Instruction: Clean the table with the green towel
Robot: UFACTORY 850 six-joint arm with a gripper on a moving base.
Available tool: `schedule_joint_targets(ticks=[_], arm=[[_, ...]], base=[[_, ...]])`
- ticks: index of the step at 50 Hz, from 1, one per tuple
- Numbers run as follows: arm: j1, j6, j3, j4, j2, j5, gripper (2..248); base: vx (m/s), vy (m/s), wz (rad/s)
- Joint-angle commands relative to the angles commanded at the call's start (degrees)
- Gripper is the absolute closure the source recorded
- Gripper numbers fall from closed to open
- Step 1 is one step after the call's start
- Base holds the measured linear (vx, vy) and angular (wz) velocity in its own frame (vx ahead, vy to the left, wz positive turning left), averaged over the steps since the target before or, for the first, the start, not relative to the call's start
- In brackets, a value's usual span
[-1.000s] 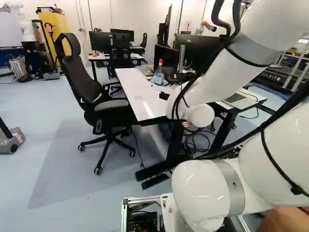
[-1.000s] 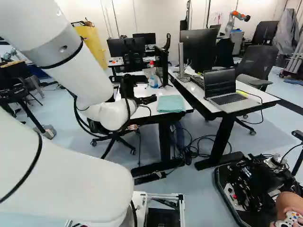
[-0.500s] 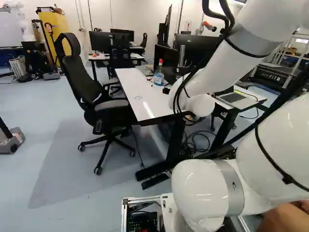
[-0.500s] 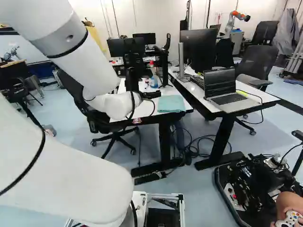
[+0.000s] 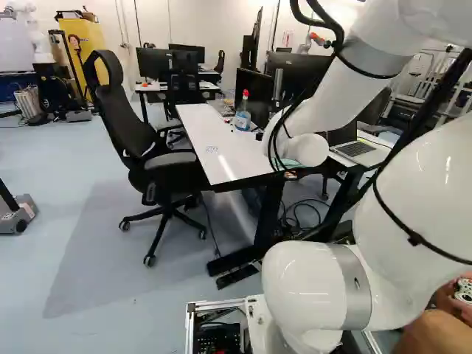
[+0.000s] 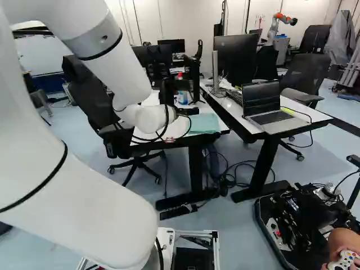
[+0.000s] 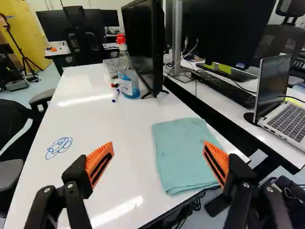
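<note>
My arm (image 5: pixel 324 110) has swung across to the towel's side over the last second, while my base and the furniture have stayed put; for the job, I take this as lining up for the grasp, with the wiping still ahead. My gripper (image 7: pixel 158 144) is spread wide with nothing between its orange pads (image 7: pixel 99 164), hanging above the table (image 7: pixel 119 114) and clear of the cloth. The green towel (image 7: pixel 183 155) lies folded and flat at about one o'clock from me, nearer my right finger, by the table's near edge and not yet gripped. I judge I need to shift a little that way, come down and close on a fold; too shallow a pinch could slip off, and a push could send the cloth over the edge. At about eleven, ahead of my left finger, is the blue scribble (image 7: pixel 59 148), whole, which is likely what I must rub out. Farther, just short of twelve, lies a marker (image 7: pixel 116 95), and past the towel at two stands an open laptop (image 7: pixel 281 107) on the neighbouring desk. Near the marker, a clear bottle (image 7: pixel 127 78) with a red top stands upright beside a monitor (image 7: pixel 145 45), blue liquid in its lower part; I should keep my sweep off it.
</note>
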State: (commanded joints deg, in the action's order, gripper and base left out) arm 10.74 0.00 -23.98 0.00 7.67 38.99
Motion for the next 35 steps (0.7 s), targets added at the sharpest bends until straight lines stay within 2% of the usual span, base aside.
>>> schedule_joint_targets(ticks=[17,35], arm=[[1.90,0.00,-3.81,0.00,-4.00,-0.23,3],[3.16,0.00,-7.85,0.00,-8.07,-2.68,3]], base=[[0.000,0.000,0.000],[0.000,0.000,0.000]])
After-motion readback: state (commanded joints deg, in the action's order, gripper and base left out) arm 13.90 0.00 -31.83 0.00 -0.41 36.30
